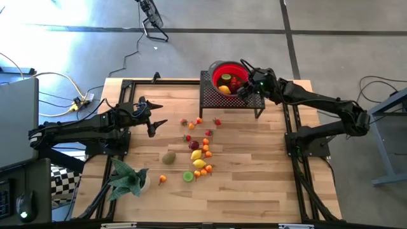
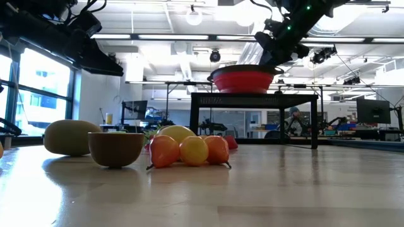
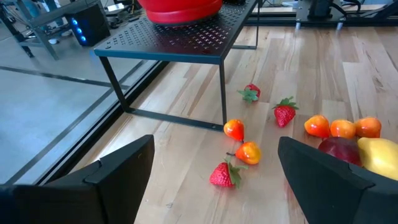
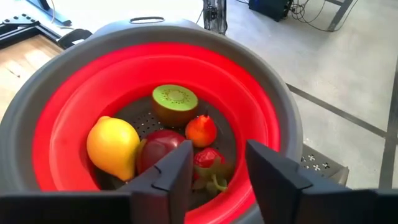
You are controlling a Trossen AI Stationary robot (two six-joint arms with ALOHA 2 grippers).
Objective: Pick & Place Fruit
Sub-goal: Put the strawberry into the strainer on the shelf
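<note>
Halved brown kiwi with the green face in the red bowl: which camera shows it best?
The right wrist view: the halved brown kiwi lies unobstructed in the red bowl. In the high view only a green speck shows among the bowl's fruit. The low and left wrist views see just the bowl's outside.

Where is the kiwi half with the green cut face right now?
The kiwi half lies in the red bowl on the black stand, at the table's far edge, beside a lemon and a small orange, under the right gripper.
</note>
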